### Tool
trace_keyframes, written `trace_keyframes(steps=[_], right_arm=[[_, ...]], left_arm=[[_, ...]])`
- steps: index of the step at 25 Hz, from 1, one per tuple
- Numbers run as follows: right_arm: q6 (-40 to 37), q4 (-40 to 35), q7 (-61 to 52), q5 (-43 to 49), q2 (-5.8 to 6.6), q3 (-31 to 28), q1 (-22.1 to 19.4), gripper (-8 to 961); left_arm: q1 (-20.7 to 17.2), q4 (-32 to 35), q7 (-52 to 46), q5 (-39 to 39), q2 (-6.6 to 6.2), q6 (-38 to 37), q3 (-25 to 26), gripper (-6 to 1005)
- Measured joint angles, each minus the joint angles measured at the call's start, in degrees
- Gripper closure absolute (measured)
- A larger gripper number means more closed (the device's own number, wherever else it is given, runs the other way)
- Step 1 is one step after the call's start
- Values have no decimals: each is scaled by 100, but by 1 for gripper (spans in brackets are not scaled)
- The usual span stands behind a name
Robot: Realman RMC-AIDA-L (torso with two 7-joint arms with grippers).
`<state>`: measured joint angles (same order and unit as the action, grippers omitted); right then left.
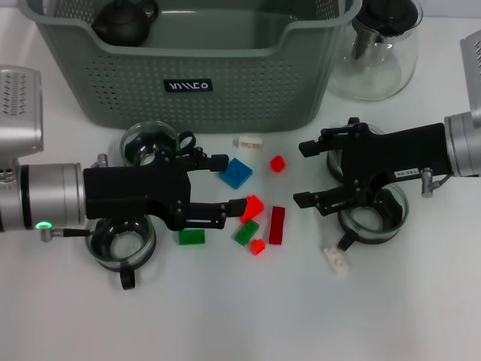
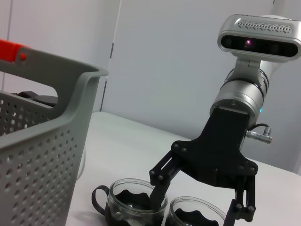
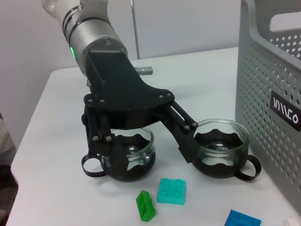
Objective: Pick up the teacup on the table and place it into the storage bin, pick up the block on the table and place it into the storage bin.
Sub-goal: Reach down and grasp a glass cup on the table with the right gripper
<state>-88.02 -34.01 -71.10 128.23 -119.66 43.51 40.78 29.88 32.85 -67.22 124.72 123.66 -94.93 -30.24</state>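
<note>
Left end effector (image 1: 234, 184) spread wide, low over desk (image 1: 225, 316), fingertip hovering near red block (image 1: 252, 207). Glass teacups (image 1: 120, 242) just beside it, near and far. Right end effector (image 1: 304, 173) spread over right teacup pair (image 1: 373, 218). Storage bin (image 1: 203, 75) at far centre. Glass teapot (image 1: 379, 53) right of bin.

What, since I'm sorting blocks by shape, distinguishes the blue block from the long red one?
The blue block is squarish; the long red block is a narrow bar. The blue block lies skewed, nearer the storage bin; the long red block points at the bin, farther off. Both lie ungripped on the table between the left gripper and right gripper.
</note>
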Motion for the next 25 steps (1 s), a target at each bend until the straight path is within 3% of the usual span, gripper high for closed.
trace_keyframes(steps=[14,25], right_arm=[[-190,-144,-36,-10,30,-62,-23,51],[-1391,-1592,-865,0,102,-124,-372,50]], left_arm=[[0,-51,-2,0,-25,-9,1,172],[-35,-28,-16,135,-43,-139,0,173]])
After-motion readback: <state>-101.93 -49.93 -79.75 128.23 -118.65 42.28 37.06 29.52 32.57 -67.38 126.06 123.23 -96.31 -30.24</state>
